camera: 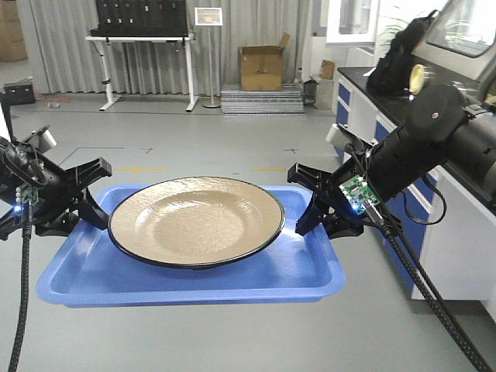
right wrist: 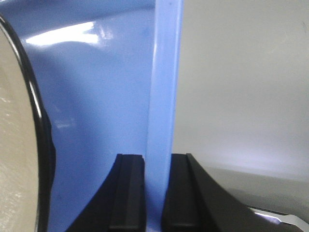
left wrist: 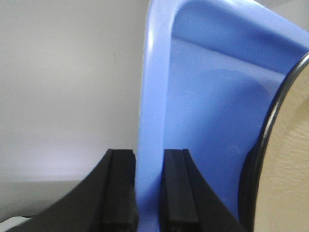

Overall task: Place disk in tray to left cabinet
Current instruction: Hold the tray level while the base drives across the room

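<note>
- Grey lab floor; cardboard box (camera: 261, 68) far off.
- Disk (camera: 195, 221) lies centred in tray (camera: 186, 279): loading done.
- Left gripper (camera: 91, 194), right gripper (camera: 310, 198) each clamp a tray end.
- Left cabinet unseen; delivery not yet done.

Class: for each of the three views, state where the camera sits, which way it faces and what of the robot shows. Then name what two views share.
Front view: on the robot's front, facing ahead and down at the tray carrying the disk; both arms, left gripper and right gripper show.
Left wrist view: behind the left gripper, facing the tray's left rim; two pads show.
Right wrist view: behind the right gripper, facing the right rim; its pads show.
Shared: both wrist views show the rim between pads and the disk's edge.
</note>
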{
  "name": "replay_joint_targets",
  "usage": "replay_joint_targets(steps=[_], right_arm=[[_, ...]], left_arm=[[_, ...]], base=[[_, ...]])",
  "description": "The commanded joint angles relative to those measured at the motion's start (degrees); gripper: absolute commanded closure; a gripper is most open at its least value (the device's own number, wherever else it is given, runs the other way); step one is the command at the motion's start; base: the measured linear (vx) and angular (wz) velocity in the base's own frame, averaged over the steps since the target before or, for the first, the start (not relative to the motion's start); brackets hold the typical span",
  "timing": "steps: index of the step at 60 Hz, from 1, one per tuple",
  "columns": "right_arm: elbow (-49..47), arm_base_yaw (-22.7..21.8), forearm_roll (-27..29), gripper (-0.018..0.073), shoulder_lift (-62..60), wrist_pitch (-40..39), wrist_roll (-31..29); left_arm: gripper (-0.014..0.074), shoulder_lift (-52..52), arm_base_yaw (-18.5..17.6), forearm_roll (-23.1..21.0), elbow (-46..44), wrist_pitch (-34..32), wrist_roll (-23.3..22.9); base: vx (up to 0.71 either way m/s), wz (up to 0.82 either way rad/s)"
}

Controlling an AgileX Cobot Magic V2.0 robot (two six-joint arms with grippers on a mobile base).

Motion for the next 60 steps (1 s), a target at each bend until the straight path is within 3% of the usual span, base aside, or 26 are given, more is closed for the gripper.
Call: replay_joint_targets(steps=[1,60], right_arm=[[-1.97,1.48,8.97,0.0565,-3.95,-3.19,-0.8],[-1.97,1.48,8.92,0.0565,-3.95,-3.25,-0.8]], left_arm=[[0.0597,-3.81,-1.83,-10.07,-2.17,-0.19,-1.09],[0.0597,-3.81,-1.83,-10.16,-2.17,-0.26,-1.09]], base=[[0.32,0.19],[0.45,0.07]])
